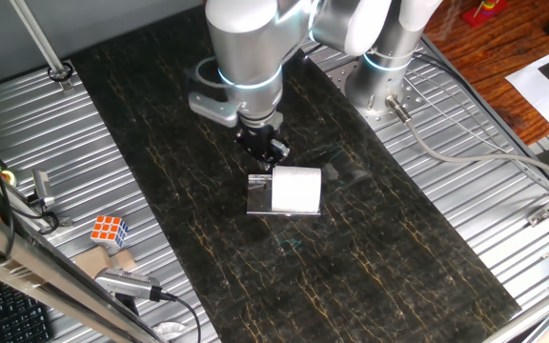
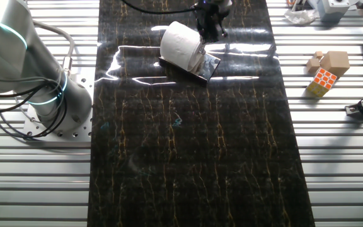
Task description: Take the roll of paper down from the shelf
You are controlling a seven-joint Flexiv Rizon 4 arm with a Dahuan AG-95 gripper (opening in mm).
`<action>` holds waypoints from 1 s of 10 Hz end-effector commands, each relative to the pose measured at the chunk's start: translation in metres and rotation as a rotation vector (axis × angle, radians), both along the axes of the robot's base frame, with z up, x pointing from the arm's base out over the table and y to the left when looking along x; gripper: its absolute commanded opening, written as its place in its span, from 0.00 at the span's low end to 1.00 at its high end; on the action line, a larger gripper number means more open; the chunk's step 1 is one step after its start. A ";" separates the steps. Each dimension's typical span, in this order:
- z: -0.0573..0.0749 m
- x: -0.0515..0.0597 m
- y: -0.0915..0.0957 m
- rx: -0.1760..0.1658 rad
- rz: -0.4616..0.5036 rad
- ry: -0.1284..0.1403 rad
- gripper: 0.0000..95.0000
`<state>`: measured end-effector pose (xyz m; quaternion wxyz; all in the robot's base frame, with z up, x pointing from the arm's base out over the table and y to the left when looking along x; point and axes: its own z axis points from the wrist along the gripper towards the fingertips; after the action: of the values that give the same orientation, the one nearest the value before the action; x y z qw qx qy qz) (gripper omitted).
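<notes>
Roll of paper (image 1: 295, 190) sits on the shelf (image 1: 258, 196), frame centre; hand (image 1: 269, 150) just above-left of it, finger spread not readable; risk: off-centre contact shoves roll and light shelf across glossy tabletop (image 1: 351, 276), or soft paper crushes.

The black two-finger gripper (image 1: 267, 151) is too small and dark in one fixed view to tell how its jaws stand, and the other fixed view cuts it off at the top edge. The low shiny metal shelf (image 2: 208, 65) is mostly hidden under the stubby white roll of paper (image 2: 180, 44) (only glossy edges show).
</notes>
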<state>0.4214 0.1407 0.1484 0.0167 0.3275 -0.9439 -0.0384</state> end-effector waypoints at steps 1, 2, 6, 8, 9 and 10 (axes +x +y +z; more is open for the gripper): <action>0.000 0.000 0.000 -0.015 0.354 -0.017 0.00; 0.000 0.000 0.000 -0.016 0.362 -0.017 0.00; 0.000 0.000 0.000 -0.001 0.553 -0.044 0.00; 0.000 0.000 0.000 0.008 0.704 -0.073 0.00; 0.000 0.000 0.000 0.020 0.734 -0.080 0.00; 0.001 -0.010 0.012 0.018 0.805 -0.091 0.00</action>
<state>0.4174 0.1471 0.1484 -0.0044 0.6246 -0.7805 -0.0245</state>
